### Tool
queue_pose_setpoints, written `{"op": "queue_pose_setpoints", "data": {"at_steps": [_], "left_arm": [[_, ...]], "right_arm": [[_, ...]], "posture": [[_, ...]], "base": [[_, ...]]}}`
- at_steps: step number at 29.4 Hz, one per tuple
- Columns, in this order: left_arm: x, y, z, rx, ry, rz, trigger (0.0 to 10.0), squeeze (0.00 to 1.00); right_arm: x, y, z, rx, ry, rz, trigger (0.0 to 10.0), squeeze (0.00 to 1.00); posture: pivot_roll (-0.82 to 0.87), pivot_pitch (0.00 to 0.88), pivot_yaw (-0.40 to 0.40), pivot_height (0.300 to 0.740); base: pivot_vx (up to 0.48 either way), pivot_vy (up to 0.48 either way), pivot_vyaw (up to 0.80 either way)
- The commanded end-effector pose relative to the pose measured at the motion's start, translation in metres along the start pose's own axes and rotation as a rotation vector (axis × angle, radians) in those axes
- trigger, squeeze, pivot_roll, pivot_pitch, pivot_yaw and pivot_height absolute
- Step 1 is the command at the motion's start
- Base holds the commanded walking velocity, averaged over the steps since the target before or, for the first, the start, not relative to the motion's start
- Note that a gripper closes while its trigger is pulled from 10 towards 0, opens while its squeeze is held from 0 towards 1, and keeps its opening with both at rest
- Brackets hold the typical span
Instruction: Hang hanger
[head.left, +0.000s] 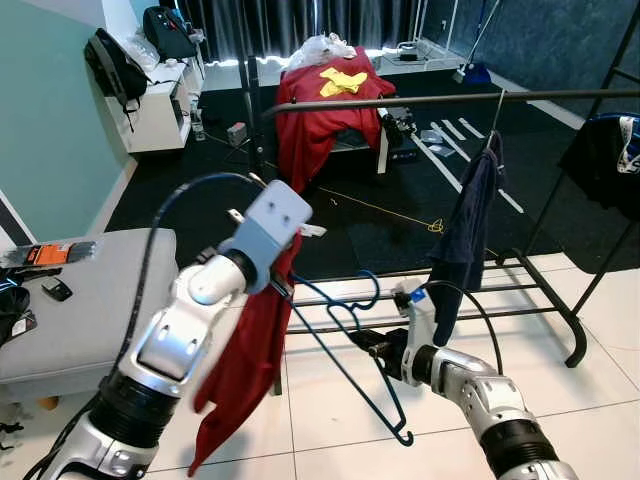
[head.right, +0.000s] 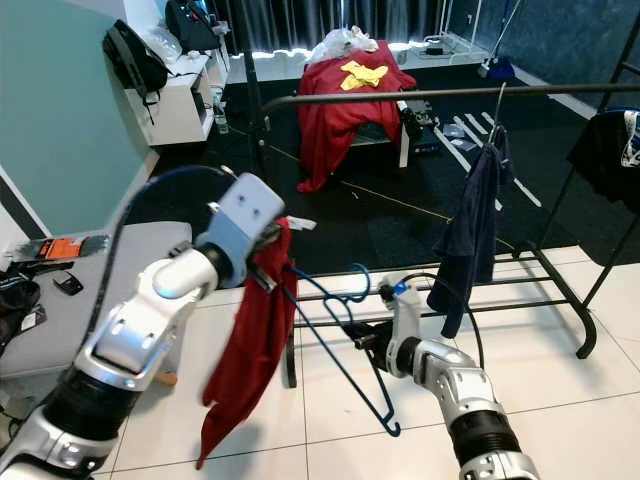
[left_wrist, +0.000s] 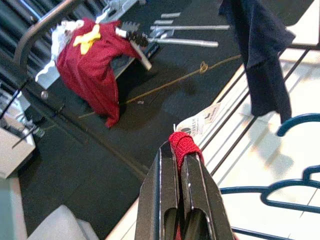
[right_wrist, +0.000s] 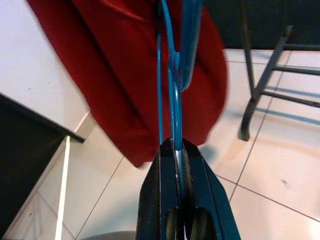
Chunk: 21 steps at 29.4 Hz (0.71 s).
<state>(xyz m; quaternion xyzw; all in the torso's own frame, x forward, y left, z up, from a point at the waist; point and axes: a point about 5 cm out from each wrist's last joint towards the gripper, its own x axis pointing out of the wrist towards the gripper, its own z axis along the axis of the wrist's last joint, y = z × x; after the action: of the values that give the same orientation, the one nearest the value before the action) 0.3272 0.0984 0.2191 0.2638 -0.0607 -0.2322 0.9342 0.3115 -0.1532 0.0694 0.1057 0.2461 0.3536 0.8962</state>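
Left eye view: the left gripper (head.left: 283, 268) is raised in front of the clothes rack (head.left: 440, 98), its fingers (left_wrist: 172, 190) pinched tight on a fold of a red garment (head.left: 250, 350) that hangs down from them. The right gripper (head.left: 372, 345), lower and near the rack's bottom bars, has its fingers (right_wrist: 165, 195) closed on the wire of a blue hanger (head.left: 345, 340), held between the two arms in mid-air. A dark blue garment (head.left: 470, 225) hangs on the rack's top rail.
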Motion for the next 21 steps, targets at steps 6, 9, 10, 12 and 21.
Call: {"op": "queue_pose_setpoints", "data": {"at_steps": [6, 9, 10, 12, 21], "left_arm": [[0.001, 0.007, -0.003, 0.072, 0.002, 0.049, 10.0, 0.00], [0.001, 0.018, -0.012, 0.159, 0.030, 0.084, 10.0, 0.00], [0.001, 0.018, -0.012, 0.159, 0.030, 0.084, 10.0, 0.00], [0.001, 0.022, -0.015, 0.188, 0.037, 0.090, 10.0, 0.00], [-0.006, 0.048, -0.024, 0.143, 0.049, 0.098, 10.0, 0.00]], "right_arm": [[-0.006, 0.004, 0.000, -0.099, 0.054, 0.041, 10.0, 0.00], [-0.027, -0.006, -0.005, -0.326, 0.237, -0.003, 10.0, 0.00], [-0.027, -0.006, -0.005, -0.326, 0.237, -0.003, 10.0, 0.00], [-0.036, -0.012, -0.008, -0.407, 0.316, -0.038, 10.0, 0.00], [-0.083, -0.040, 0.016, -0.529, 0.387, -0.258, 10.0, 0.00]], "posture": [[0.09, 0.003, 0.055, 0.740], [0.09, 0.008, 0.060, 0.740], [0.09, 0.008, 0.060, 0.740], [0.09, 0.009, 0.061, 0.740], [0.08, 0.024, 0.065, 0.740]], "base": [[0.000, 0.000, 0.00], [0.000, 0.000, 0.00], [0.000, 0.000, 0.00], [0.000, 0.000, 0.00], [0.000, 0.000, 0.00]]}}
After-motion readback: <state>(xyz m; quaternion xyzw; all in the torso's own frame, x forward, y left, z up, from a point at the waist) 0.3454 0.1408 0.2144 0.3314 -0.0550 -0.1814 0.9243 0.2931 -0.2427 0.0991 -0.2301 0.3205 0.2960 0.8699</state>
